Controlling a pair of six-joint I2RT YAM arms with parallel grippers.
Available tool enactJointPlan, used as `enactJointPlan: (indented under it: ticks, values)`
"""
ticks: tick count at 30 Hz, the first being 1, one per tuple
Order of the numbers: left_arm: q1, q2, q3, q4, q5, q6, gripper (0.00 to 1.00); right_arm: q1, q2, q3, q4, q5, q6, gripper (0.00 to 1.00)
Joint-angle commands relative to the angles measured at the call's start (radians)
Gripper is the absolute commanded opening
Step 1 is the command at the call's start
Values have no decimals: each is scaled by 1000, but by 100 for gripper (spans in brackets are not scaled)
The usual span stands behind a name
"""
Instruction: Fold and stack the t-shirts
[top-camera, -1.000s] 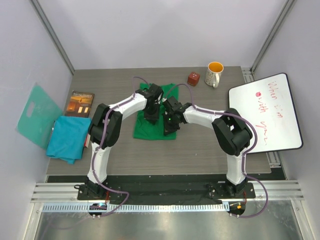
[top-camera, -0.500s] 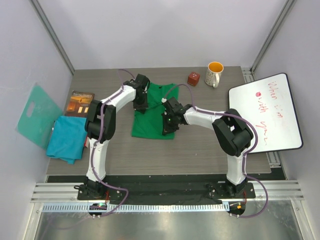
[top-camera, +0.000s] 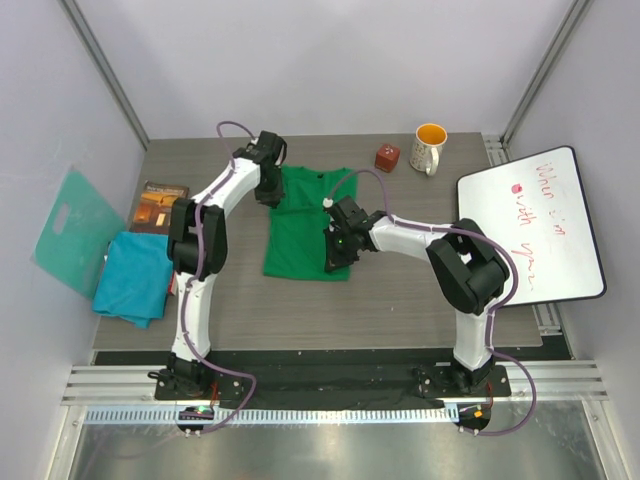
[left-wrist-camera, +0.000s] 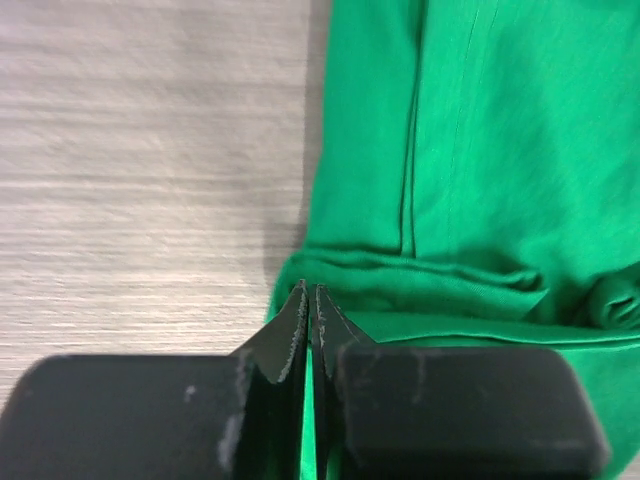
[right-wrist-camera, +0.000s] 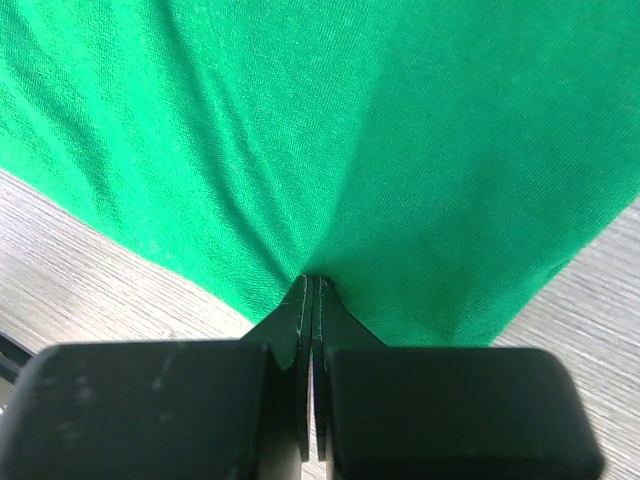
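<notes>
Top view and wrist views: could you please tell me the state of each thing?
green shirt, partly folded, pinched at two edges.
blue shirt, folded, not held.
left pincer, shut on green shirt.
right pincer, shut on green shirt.
mug, upright.
book, closed.
whiteboard, written on.

My fingers (left-wrist-camera: 285, 340) are matt black plastic, their edges scuffed pale and finely toothed. The green t-shirt (left-wrist-camera: 500, 150) is soft knit cloth, matt, with a fine ribbed weave and stitched hems. The surface (left-wrist-camera: 150, 150) looks like grey wood-grain laminate, smooth and dull. The teal-blue t-shirt (top-camera: 135, 275) is matt cloth too; the mug (top-camera: 430, 147) is glossy glazed ceramic.
</notes>
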Motion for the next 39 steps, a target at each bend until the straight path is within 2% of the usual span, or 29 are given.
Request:
enactJointPlan:
  ticks: [1, 5, 7, 11, 14, 17, 19, 22, 28, 31, 34, 35, 39]
  values:
    - [30, -30, 69, -18, -11, 12, 6, 11, 43, -65, -184, 41, -48, 1]
    - [30, -99, 39, -18, 21, 11, 25, 13, 47, -61, -182, 38, -47, 1]
    - [30, -131, 4, -9, 17, 15, 30, 13, 53, -58, -184, 32, -45, 1]
    - [30, -215, -62, -18, 36, 34, 31, 11, 61, -52, -182, 29, -55, 1]
    - [28, -266, -127, -5, 93, 28, 23, 13, 63, -50, -184, 24, -56, 1]
    - [28, -342, -289, 69, 160, -5, 20, 11, 63, -55, -187, 15, -58, 1]
    - [25, -370, -346, 84, 179, -24, 20, 13, 60, -67, -195, 4, -64, 1]
    - [13, -387, -443, 91, 198, -23, 23, 13, 38, -99, -211, 1, -79, 1]
    - [7, -473, -618, 129, 191, -43, 37, 11, -78, -134, -233, 19, -93, 1]
    - [7, -490, -668, 135, 213, -54, 42, 10, -158, -75, -242, 32, -75, 24]
    - [7, -502, -705, 143, 262, -51, 43, 4, -215, -6, -248, 33, -49, 31]
    - [7, -514, -722, 149, 274, -49, 44, -1, -224, 10, -248, 35, -42, 40]
    - [7, -571, -756, 160, 322, -45, 49, -25, -282, 48, -259, 61, -36, 48]
